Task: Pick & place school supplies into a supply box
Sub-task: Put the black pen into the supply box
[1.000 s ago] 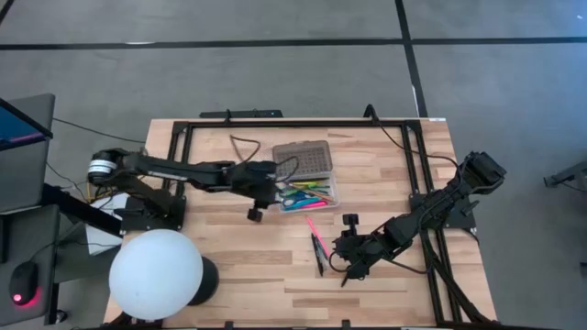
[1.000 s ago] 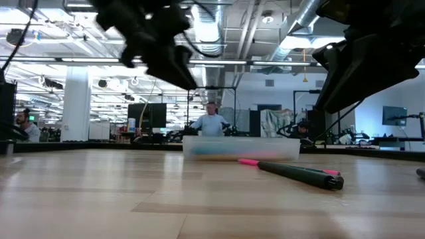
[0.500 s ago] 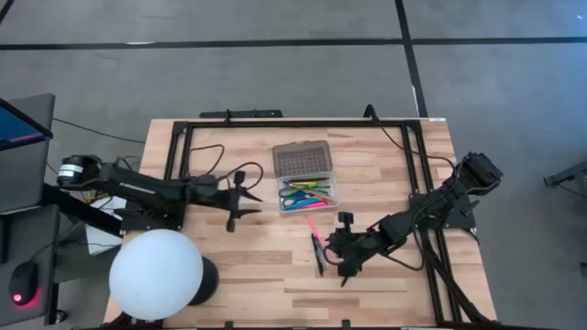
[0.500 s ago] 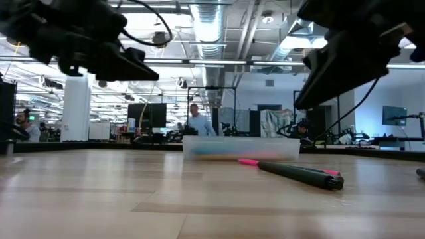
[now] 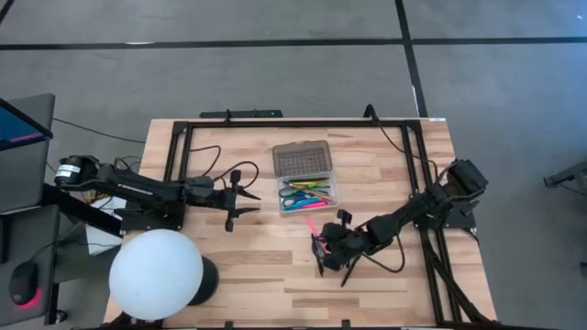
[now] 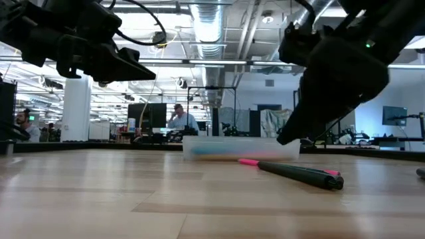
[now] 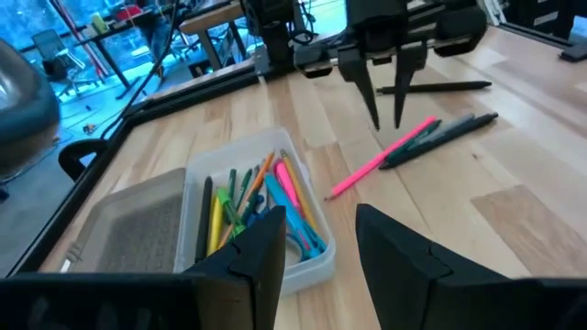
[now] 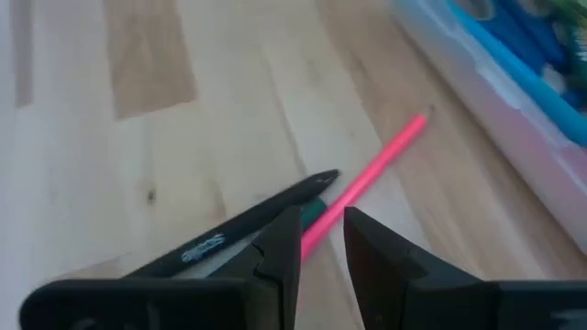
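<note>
A light wooden plank table point(image 5: 229, 266) carries a clear plastic supply box point(image 5: 306, 197) with its grey lid open, a loose pink pencil point(image 7: 381, 158), dark pens point(image 7: 438, 134), and a large white sphere point(image 5: 156, 273).

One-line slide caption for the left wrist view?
Right gripper poised open-fingered above pink pen and dark pens beside the part-filled supply box.

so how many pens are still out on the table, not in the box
3 for sure: a pink pen, a dark pen and a second dark pen beside it, by the right gripper. A dark stick beyond may be a fourth.
</note>
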You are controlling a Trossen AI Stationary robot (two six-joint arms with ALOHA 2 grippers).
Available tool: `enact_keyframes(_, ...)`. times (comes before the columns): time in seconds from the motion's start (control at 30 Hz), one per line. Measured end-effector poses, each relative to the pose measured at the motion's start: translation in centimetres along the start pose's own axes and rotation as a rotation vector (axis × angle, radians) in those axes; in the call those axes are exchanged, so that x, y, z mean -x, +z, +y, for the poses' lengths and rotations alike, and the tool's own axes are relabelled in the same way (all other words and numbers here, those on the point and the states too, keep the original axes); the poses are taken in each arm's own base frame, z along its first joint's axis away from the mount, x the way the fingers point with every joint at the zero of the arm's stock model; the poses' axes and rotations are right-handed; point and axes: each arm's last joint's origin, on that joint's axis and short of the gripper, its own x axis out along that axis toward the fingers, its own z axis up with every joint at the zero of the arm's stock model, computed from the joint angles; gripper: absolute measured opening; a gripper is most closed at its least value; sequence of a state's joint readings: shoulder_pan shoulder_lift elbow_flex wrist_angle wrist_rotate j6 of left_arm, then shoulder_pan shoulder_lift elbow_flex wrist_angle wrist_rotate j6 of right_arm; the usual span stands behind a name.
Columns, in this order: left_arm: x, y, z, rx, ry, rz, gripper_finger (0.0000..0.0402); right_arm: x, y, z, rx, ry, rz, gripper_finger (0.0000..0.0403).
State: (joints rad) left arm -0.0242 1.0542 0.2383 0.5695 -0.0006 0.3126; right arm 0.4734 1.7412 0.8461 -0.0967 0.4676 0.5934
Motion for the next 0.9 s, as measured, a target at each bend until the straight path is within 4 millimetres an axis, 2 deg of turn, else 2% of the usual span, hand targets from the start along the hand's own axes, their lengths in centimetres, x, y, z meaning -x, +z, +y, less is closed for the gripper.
enact_keyframes(0.37,0.0,0.1,0.0,0.003,0.001,-0.005,0.0129,-0.6,0.8,-1.2,-0.148,-0.055,-0.028,0.0077)
enact_keyframes(0.67,0.0,0.1,0.0,0.007,0.000,-0.005,0.0129,-0.7,1.0,-1.2,-0.168,-0.047,-0.045,0.0077)
enact_keyframes(0.8,0.0,0.1,0.0,0.008,-0.001,-0.005,0.0129,-0.4,0.6,-0.9,-0.130,-0.040,-0.022,0.0077)
enact_keyframes(0.9,0.0,0.0,0.0,0.009,-0.001,-0.005,0.0129,0.1,-0.7,0.0,0.018,0.017,0.074,0.0077)
